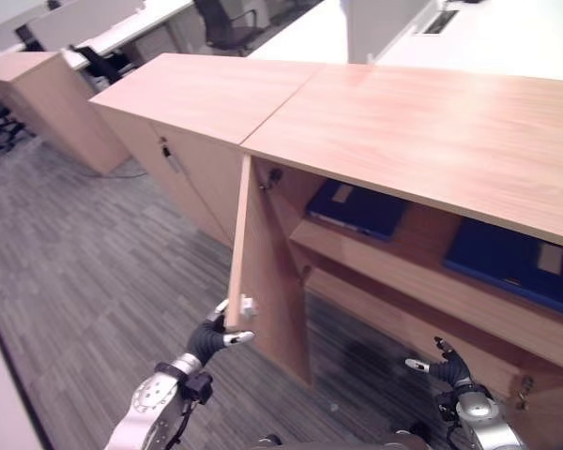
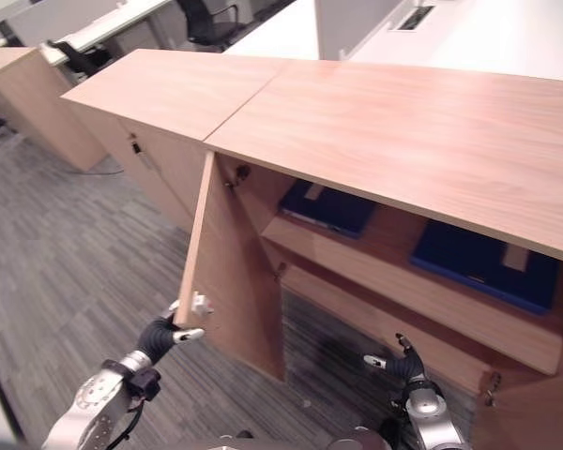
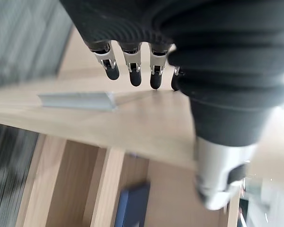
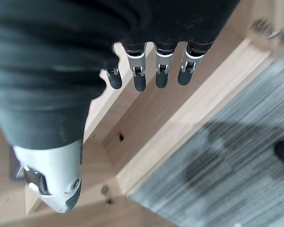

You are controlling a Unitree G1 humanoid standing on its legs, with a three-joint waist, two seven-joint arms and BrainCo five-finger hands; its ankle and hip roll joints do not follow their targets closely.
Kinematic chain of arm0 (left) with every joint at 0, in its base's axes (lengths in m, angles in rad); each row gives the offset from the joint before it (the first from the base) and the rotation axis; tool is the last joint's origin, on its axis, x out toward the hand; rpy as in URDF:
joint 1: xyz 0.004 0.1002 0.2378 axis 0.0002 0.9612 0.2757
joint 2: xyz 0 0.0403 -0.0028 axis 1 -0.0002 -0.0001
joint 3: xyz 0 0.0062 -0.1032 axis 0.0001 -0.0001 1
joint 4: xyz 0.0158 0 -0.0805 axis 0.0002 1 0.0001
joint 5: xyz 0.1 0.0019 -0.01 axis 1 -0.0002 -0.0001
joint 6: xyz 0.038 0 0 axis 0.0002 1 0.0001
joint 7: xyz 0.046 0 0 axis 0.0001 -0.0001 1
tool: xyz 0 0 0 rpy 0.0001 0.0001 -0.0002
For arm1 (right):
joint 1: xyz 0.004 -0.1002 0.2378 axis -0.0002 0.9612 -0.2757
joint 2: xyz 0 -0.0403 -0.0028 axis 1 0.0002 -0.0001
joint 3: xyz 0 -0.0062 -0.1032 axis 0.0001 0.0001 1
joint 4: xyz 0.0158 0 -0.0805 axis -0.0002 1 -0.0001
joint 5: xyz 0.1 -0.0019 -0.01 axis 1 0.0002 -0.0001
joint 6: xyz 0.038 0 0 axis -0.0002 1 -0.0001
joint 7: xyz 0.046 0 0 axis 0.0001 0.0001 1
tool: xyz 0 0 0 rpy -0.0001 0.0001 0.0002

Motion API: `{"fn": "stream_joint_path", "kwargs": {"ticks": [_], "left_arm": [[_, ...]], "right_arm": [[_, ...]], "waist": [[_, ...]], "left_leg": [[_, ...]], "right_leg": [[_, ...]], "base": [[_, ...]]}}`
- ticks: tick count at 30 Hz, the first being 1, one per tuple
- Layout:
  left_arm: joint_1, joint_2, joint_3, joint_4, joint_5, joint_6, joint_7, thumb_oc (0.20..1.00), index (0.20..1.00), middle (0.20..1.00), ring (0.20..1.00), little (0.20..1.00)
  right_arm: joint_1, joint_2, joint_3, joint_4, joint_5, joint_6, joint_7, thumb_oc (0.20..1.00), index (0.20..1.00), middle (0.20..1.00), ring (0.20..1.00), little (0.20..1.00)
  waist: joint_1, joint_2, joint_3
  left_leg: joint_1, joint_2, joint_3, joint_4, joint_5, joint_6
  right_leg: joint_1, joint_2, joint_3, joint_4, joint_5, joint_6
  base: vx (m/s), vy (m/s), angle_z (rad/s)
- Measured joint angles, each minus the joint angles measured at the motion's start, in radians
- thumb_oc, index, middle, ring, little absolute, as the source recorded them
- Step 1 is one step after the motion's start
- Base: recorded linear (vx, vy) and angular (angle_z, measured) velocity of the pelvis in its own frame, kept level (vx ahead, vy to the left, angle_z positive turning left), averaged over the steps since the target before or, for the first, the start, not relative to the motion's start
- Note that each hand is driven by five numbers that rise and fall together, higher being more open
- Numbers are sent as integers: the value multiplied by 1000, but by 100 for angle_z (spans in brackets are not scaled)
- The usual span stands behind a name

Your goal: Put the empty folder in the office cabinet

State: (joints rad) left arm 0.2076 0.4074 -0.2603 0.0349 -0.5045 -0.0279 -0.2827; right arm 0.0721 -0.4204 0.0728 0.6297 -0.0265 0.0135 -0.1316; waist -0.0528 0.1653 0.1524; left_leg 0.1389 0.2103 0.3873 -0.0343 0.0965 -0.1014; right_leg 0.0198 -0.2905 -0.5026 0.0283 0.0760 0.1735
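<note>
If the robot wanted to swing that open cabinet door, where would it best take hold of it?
Probably at the small silver handle near the free edge of the door, coming from the outer face, where the left hand is. The door stands open edge-on, hinged at the cabinet, so the handle sits farthest from the hinges. The right hand hangs low by the shelves.

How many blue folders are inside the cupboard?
2. One blue folder lies on the upper shelf just behind the open door. The other blue folder lies farther to the robot's right on that shelf. More may be hidden under the cabinet top.
</note>
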Motion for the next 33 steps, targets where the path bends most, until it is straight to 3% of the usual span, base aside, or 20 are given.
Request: {"fn": "stream_joint_path", "kwargs": {"ticks": [4, 9, 11, 14, 16, 17, 18, 20, 21, 22, 23, 24, 25, 26, 28, 29, 30, 32, 33], "left_arm": [[-62, -7, -19, -7, -1, 10, 0, 1000, 1000, 1000, 1000, 1000], [-103, -5, -43, -58, -31, 14, 3, 1000, 1000, 1000, 1000, 1000], [-101, -3, -59, -69, -32, 15, 7, 1000, 1000, 1000, 1000, 1000], [-96, -11, -56, -62, -35, 17, 39, 1000, 1000, 1000, 1000, 1000], [-109, -31, -56, -38, -38, 16, 60, 1000, 1000, 1000, 1000, 1000], [-142, -58, -53, 3, -37, 0, 77, 1000, 1000, 1000, 1000, 1000], [-157, -60, -55, 19, -36, -13, 81, 1000, 1000, 1000, 1000, 1000], [-198, -60, -55, 54, -36, -29, 101, 1000, 1000, 1000, 1000, 1000], [-237, -63, -54, 78, -33, -29, 115, 1000, 1000, 1000, 1000, 1000], [-241, -89, -36, 106, -29, -38, 138, 1000, 1000, 1000, 1000, 1000], [-235, -86, -23, 123, -28, -43, 152, 1000, 1000, 1000, 1000, 1000], [-213, -84, -13, 128, -26, -50, 171, 1000, 1000, 1000, 1000, 1000], [-195, -63, -6, 167, -17, -63, 201, 1000, 1000, 1000, 1000, 1000], [-205, -51, 1, 213, -14, -64, 217, 1000, 1000, 1000, 1000, 1000], [-228, -53, 21, 306, 12, -63, 254, 1000, 1000, 1000, 1000, 1000], [-248, -43, 31, 322, 13, -67, 270, 1000, 1000, 1000, 1000, 1000], [-261, -47, 37, 332, 13, -70, 276, 1000, 1000, 1000, 1000, 1000], [-273, -51, 41, 367, 21, -70, 297, 1000, 1000, 1000, 1000, 1000], [-278, -63, 56, 383, 22, -73, 297, 1000, 1000, 1000, 1000, 1000]], "right_arm": [[-9, 14, 13, 3, 6, 0, -12, 1000, 1000, 1000, 1000, 1000], [-9, 8, 8, 6, 6, 0, -27, 1000, 1000, 1000, 1000, 1000], [-12, 10, 9, 8, 6, -1, -27, 1000, 1000, 1000, 1000, 1000], [-23, 9, 12, 13, 7, 0, -30, 1000, 1000, 1000, 1000, 1000], [-54, 10, 36, 46, 7, 1, -35, 1000, 1000, 1000, 1000, 1000], [-62, 22, 52, 47, 7, 1, -34, 1000, 1000, 1000, 1000, 1000], [-74, 32, 60, 47, 7, 0, -33, 1000, 1000, 1000, 1000, 1000], [-84, 48, 66, 47, 8, -1, -30, 1000, 1000, 1000, 1000, 1000], [-88, 46, 72, 46, 8, -1, -25, 1000, 1000, 1000, 1000, 1000], [-97, 59, 76, 86, 8, 0, -21, 1000, 1000, 1000, 1000, 1000], [-81, 78, 85, 97, 8, 5, -16, 1000, 1000, 1000, 1000, 1000], [-54, 92, 93, 97, 8, 7, -10, 1000, 1000, 1000, 1000, 1000], [-21, 99, 96, 92, 7, 11, -3, 1000, 1000, 1000, 1000, 1000], [-22, 102, 95, 91, 7, 12, -2, 1000, 1000, 1000, 1000, 1000], [-28, 88, 78, 83, 7, 13, 0, 1000, 1000, 1000, 1000, 1000], [-25, 78, 74, 72, 7, 13, 3, 1000, 1000, 1000, 1000, 1000], [-22, 68, 70, 71, 7, 12, 9, 1000, 1000, 1000, 1000, 1000], [-17, 35, 67, 67, 7, 13, 22, 1000, 1000, 1000, 1000, 1000], [-18, 26, 63, 70, 7, 13, 24, 1000, 1000, 1000, 1000, 1000]], "waist": [[-30, -6, 10], [-56, 15, 41], [-54, 7, 49], [-49, 4, 56], [-53, -6, 59], [-44, -44, 55], [-41, -70, 53], [-44, -95, 55], [-46, -85, 60], [7, -53, 68], [26, -59, 63], [37, -88, 47], [44, -141, 23], [39, -175, 21], [-2, -164, 27], [8, -167, 27], [5, -156, 26], [-9, -81, 18], [-3, -46, 13]], "left_leg": [[-7, 4, 24, 14, 0, 0], [-3, 24, 28, 71, 3, -5], [-3, 28, 17, 97, 26, -41], [-6, 30, -70, 161, 59, -92], [-15, 25, -183, 223, 65, -103], [-59, -20, -303, 262, -35, -99], [-53, -74, -377, 152, -88, -80], [-46, -123, -440, 0, -112, -40], [-53, -145, -453, -54, -159, 32], [-71, -85, -450, -28, -142, 36], [-71, -79, -445, -4, -159, 57], [-50, -89, -445, 9, -195, 37], [-29, -118, -461, 61, -172, -3], [-27, -139, -451, 113, -201, -4], [-69, -147, -499, 166, -224, 3], [-77, -150, -501, 90, -204, -24], [-79, -128, -490, 41, -179, -30], [-57, -58, -449, -58, -125, -14], [-43, -43, -427, -65, -97, -6]], "right_leg": [[-7, 14, 33, -43, 34, -3], [13, 40, 73, -99, 61, -13], [26, 43, 92, -118, 66, -20], [18, 44, 143, -121, 64, -29], [12, 52, 192, -121, 64, -36], [-15, 38, 269, -121, 84, -74], [-47, 34, 312, -121, 84, -74], [-87, 43, 362, -121, 83, -74], [-109, 71, 374, -123, 80, -65], [-188, 160, 376, 74, 40, -79], [-246, 186, 383, 292, -29, -96], [-274, 198, 383, 452, -139, -100], [-219, 204, 385, 492, -255, -134], [-169, 194, 421, 427, -313, -154], [-81, 216, 495, 296, -290, -142], [-40, 200, 547, 179, -184, -146], [-14, 198, 556, 119, -134, -140], [41, 220, 582, 27, -101, -94], [43, 221, 564, 18, -103, -84]], "base": [[20, -118, -28], [29, -107, -23], [11, -32, -26], [2, -24, -48], [149, -2, -74], [207, 27, -91], [158, 20, -94], [133, 12, -66], [257, 17, -142], [258, 32, -161], [253, 44, -161], [190, 77, -99], [155, 96, -86], [97, 80, -61], [134, 133, -40], [177, 167, -60], [218, 223, -63], [159, 219, -60], [77, 133, -122]]}}
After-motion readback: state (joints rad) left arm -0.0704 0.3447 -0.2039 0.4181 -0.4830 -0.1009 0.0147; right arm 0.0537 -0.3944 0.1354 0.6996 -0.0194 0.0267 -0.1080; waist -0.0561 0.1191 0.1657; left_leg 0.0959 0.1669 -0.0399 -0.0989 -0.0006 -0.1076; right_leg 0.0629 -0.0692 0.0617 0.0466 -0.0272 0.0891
